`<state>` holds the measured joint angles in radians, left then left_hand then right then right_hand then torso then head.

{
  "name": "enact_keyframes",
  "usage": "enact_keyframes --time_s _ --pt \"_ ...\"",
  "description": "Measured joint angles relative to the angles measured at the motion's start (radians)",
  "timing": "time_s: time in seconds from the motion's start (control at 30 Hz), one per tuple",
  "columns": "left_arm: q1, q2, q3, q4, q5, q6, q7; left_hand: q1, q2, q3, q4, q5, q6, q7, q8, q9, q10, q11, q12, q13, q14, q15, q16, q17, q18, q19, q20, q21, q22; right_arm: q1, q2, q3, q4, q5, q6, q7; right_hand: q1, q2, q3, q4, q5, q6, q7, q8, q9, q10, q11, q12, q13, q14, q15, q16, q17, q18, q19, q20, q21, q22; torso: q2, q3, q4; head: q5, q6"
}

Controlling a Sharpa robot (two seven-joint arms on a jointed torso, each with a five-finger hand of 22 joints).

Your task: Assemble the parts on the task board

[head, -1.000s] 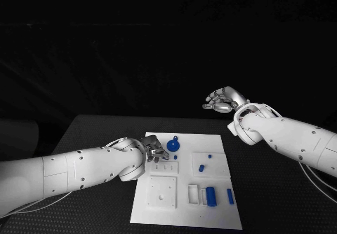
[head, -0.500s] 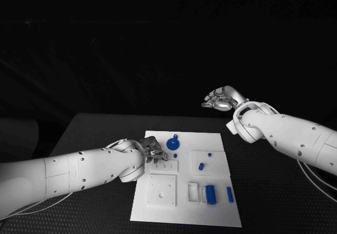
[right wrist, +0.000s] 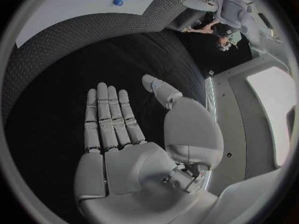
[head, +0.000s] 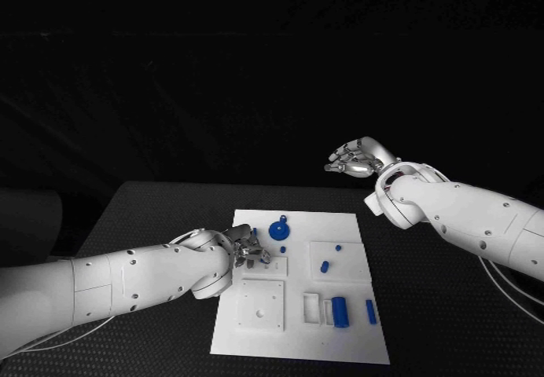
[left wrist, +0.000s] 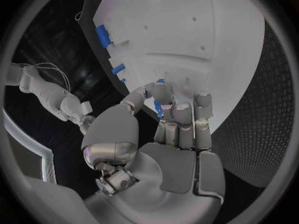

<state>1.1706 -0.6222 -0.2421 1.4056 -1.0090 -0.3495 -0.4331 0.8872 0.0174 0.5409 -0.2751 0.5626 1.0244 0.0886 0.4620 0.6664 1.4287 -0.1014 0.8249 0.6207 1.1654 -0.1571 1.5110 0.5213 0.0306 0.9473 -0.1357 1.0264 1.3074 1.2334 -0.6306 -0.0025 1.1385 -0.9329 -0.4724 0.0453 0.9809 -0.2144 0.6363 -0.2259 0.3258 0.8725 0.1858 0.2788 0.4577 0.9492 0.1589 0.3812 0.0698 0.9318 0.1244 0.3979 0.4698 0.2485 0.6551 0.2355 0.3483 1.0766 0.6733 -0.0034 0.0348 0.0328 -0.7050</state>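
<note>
One white task board (head: 340,345) lay in the middle of the table, and the main danger sat at its far-left part. There the left hand (head: 248,250) hovered low with its fingers curled, seemingly pinching one small blue part (left wrist: 159,106) between thumb and a finger. That hold looked slight, so a tilted or off-centre descent could likely jam the part against a socket rim or let it slip out and roll off the board. The curled fingers could also knock the one blue disc (head: 279,231) just beside them. The right hand (head: 357,161), one of two, hung raised well apart from the board, fingers spread, holding nothing. Loose on the board I counted seven blue pieces: the disc, one cylinder (head: 339,311), one bar (head: 371,312) and four small pegs (head: 325,267).
</note>
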Motion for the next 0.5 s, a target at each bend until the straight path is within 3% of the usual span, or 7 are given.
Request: enact_keyframes --time_s 0.5 --pt "-0.014 0.001 0.0 -0.007 -0.021 0.0 0.0 -0.002 0.001 0.0 0.0 0.006 0.0 0.0 0.0 0.0 -0.002 0.002 0.004 0.003 -0.002 -0.002 0.0 0.002 0.0 0.0 0.0 0.004 0.0 0.0 0.003 0.0 -0.001 0.001 0.006 0.0 0.0 0.0 -0.003 0.003 0.011 -0.003 0.003 0.004 -0.003 0.007 0.0 -0.01 -0.001 0.0 0.0 -0.004 -0.003 0.0 0.0 0.0 0.0 0.0 0.0 0.0003 -0.0007 0.001 -0.002"
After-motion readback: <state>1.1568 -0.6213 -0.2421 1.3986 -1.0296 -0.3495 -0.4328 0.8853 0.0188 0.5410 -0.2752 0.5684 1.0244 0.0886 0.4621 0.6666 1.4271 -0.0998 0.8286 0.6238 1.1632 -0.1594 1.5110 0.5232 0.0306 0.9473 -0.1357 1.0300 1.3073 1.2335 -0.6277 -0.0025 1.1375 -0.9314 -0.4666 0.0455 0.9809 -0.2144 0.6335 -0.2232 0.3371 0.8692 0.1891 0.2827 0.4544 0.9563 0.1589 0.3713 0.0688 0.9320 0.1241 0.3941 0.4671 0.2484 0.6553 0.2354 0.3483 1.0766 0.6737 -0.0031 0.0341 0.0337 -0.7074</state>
